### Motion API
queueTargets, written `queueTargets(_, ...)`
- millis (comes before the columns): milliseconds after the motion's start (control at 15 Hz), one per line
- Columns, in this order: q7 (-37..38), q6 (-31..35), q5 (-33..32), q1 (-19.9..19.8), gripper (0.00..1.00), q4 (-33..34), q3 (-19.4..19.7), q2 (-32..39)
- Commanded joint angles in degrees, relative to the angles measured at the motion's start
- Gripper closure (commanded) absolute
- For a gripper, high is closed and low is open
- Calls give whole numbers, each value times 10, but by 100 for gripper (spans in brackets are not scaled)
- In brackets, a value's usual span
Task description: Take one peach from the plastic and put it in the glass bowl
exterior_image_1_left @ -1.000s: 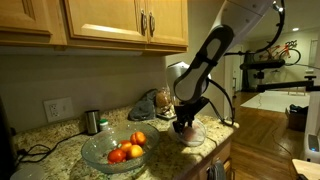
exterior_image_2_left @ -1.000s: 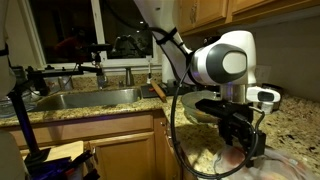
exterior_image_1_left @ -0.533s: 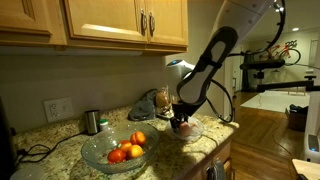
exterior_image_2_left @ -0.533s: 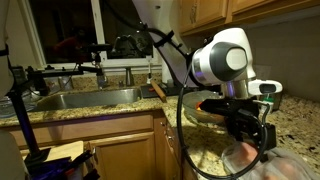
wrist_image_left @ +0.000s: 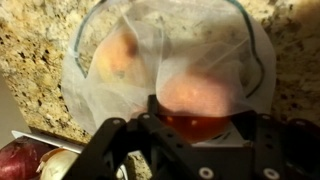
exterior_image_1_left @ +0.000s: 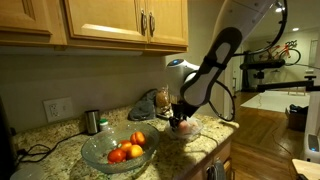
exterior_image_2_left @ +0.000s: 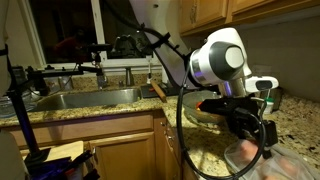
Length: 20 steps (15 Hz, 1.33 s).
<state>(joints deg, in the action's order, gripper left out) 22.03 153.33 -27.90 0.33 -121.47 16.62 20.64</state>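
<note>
Your arm (exterior_image_1_left: 215,55) has lifted slightly; the end effector (exterior_image_1_left: 181,122) is half-closed on a peach (wrist_image_left: 200,100). The plastic (wrist_image_left: 100,90) drapes it (possibly pinched): you risk dragging it and the second peach (wrist_image_left: 118,55) along.

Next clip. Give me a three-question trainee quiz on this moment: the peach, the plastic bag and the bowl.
1. True or false: the glass bowl already holds fruit.
2. In the wrist view, what sits between the fingers? A) a peach B) a spoon C) nothing
3. Besides that one, how many peaches show inside the plastic?
Key: 1 true; 2 A; 3 one, the second peach, upper left in the wrist view.
</note>
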Motion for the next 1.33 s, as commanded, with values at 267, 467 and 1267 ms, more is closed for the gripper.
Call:
queueTargets(267,71,36,-73,33,53,-58,36,-59)
queueTargets(467,93,35,-99,34,53,-64,35,-68)
queueTargets(1267,169,29,-195,20,53,-77,17,-103)
